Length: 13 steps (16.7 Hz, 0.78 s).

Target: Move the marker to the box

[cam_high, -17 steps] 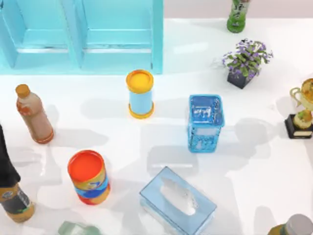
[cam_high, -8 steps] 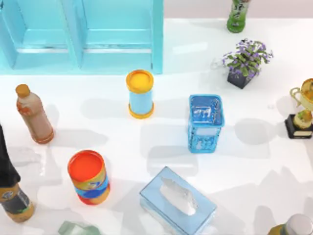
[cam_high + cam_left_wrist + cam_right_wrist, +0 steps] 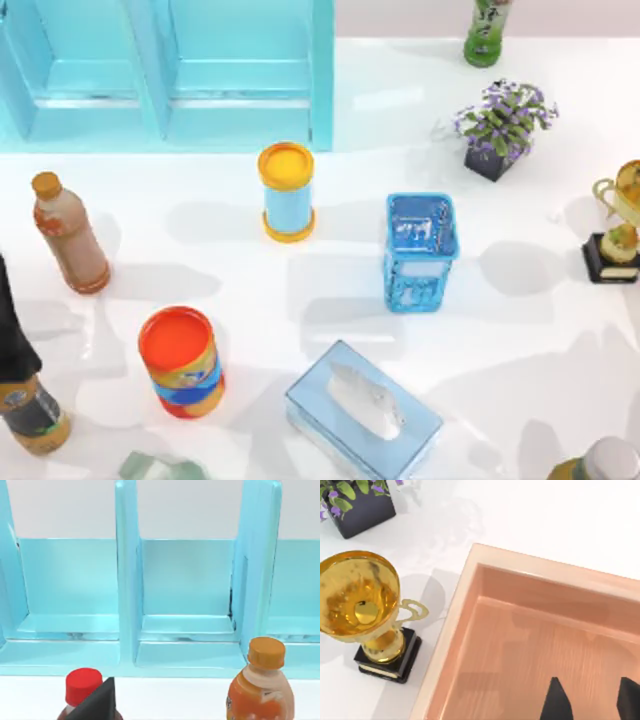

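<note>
Fingertips (image 3: 557, 700) of the right claw (image 3: 592, 700) hang spread and empty over the pale wooden box (image 3: 530, 645).

The right pincer (image 3: 587, 700) shows in its own wrist view as two dark pointed fingers (image 3: 556, 700) standing apart with an open gap between them and nothing held; it looks steeply downward. In the left wrist view, a single dark finger tip (image 3: 97, 705) of the left pincer shows low in the frame, and this arm's camera looks level across the bench.
</note>
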Tool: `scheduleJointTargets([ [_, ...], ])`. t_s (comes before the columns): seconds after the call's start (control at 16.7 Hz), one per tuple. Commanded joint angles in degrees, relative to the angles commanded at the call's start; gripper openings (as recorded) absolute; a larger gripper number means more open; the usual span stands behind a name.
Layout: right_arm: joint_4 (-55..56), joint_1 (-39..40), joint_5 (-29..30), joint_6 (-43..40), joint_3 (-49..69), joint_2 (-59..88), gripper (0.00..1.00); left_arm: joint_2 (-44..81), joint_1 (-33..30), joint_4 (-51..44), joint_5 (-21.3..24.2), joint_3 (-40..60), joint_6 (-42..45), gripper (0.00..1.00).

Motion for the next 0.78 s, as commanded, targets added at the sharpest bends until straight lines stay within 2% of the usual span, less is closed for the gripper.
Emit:
scheduleJointTargets([
  [0.24, 7.9, 2.4, 1.2, 1.6, -5.3, 0.9, 0.00, 0.0, 0.0, 0.0, 0.0, 0.0, 0.0, 1.00],
  [0.48, 8.3, 2.5, 1.3, 1.7, -5.6, 1.0, 0.00, 0.0, 0.0, 0.0, 0.0, 0.0, 0.0, 1.00],
  [0.78, 8.3, 2.5, 1.3, 1.7, -5.6, 1.0, 0.38, 0.0, 0.0, 0.0, 0.0, 0.0, 0.0, 1.00],
])
